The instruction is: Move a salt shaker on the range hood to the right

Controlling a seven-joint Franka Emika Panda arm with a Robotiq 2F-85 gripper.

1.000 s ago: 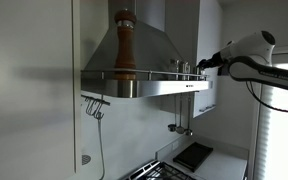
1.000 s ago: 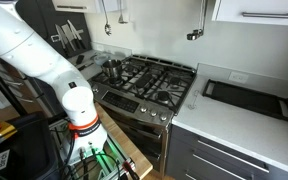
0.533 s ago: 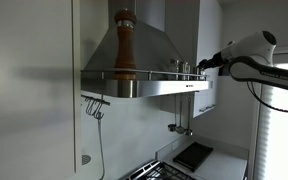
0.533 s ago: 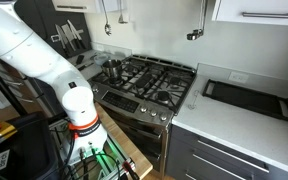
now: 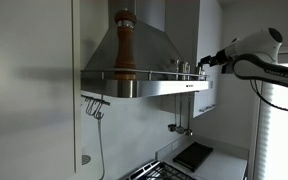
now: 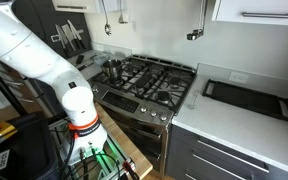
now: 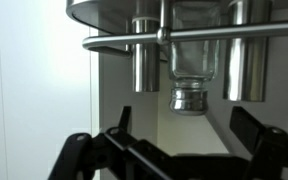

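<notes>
The wrist view stands upside down. In it the salt shaker [image 7: 189, 70], clear glass with a chrome cap, stands on the range hood [image 7: 114, 12] behind its thin rail [image 7: 114, 41]. My gripper [image 7: 184, 125] is open, and the shaker sits beyond the gap, apart from both dark fingers [image 7: 246, 125]. In an exterior view the shaker [image 5: 185, 69] is a small shape near the right end of the steel range hood [image 5: 154, 48]. There the gripper [image 5: 206, 63] hovers just to its right above rim height.
A tall wooden pepper mill [image 5: 125, 45] stands on the hood rim further left. Steel cylinders [image 7: 146, 60] flank the shaker behind the rail. Utensils [image 5: 94, 105] hang under the hood. Below lie the gas stove [image 6: 144, 80] and a counter with a dark tray [image 6: 246, 98].
The jaws have gone from shut on the salt shaker to open, letting it go. The arm has drawn back slightly to the right.
</notes>
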